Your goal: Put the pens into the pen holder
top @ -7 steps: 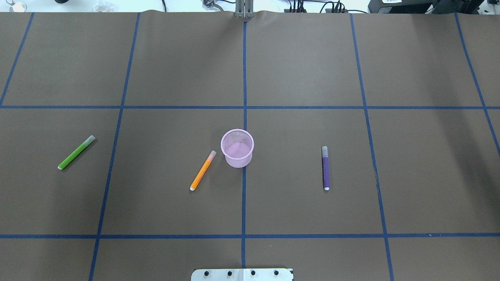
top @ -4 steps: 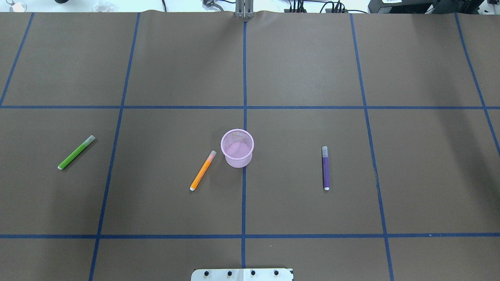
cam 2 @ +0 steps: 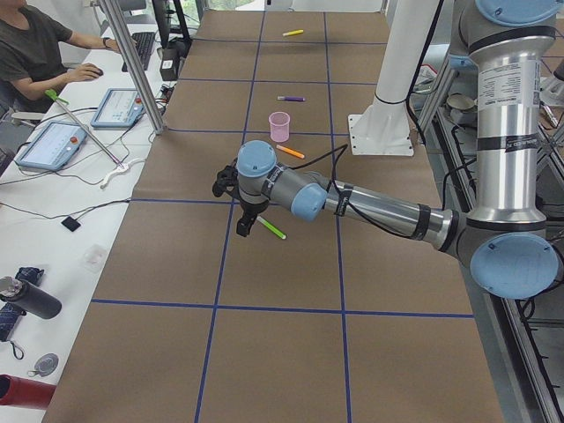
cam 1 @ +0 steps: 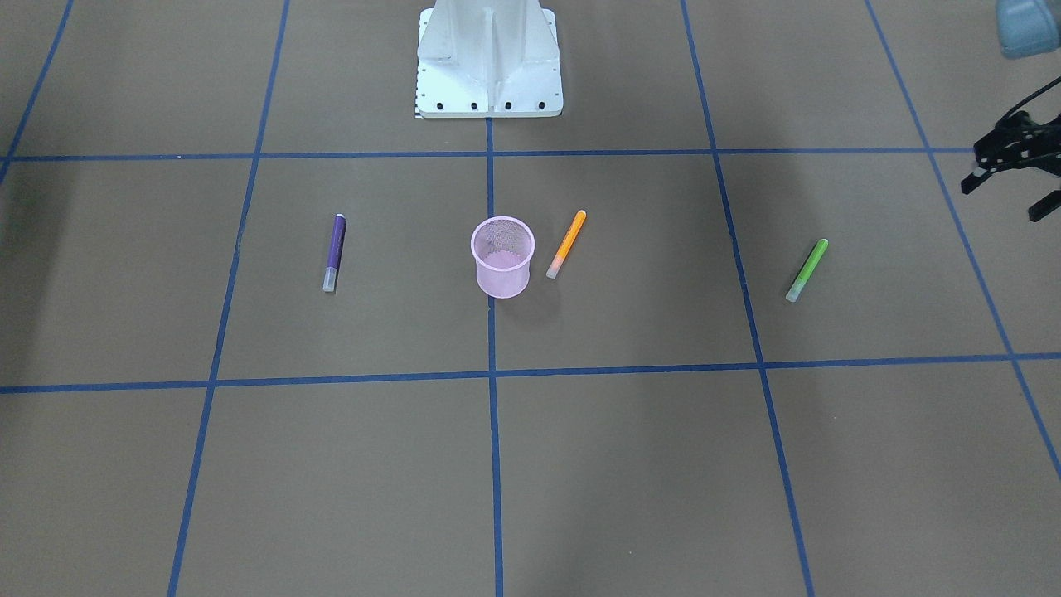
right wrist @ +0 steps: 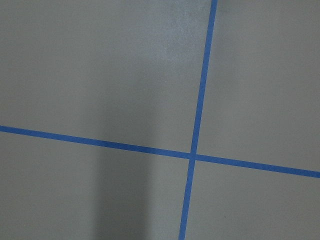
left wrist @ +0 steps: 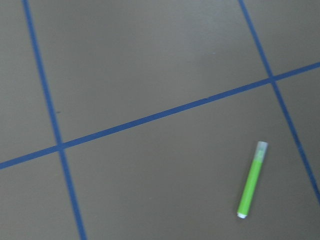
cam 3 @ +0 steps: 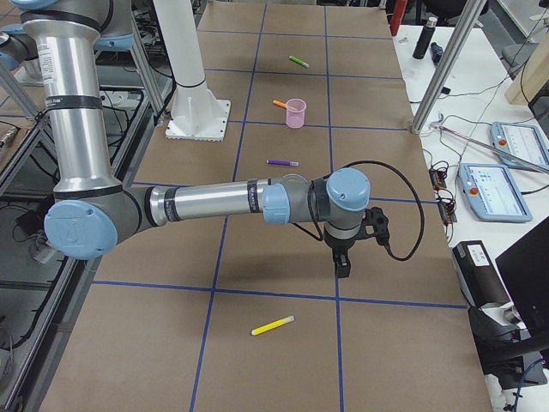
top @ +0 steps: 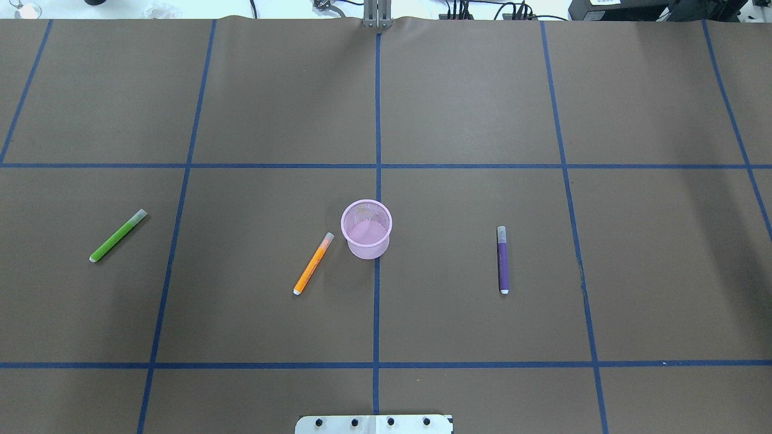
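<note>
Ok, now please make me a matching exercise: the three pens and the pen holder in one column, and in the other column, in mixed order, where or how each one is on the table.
Things
1. green pen
2. orange pen
3. purple pen
4. pen holder

Places or states
A. stands upright, nothing inside
B. lies close beside the holder, on the robot's left of it
C. lies on the robot's right of the holder, well apart from it
D. lies farthest to the robot's left

Pairs: 1-D, 2-B, 3-C, 4-A
</note>
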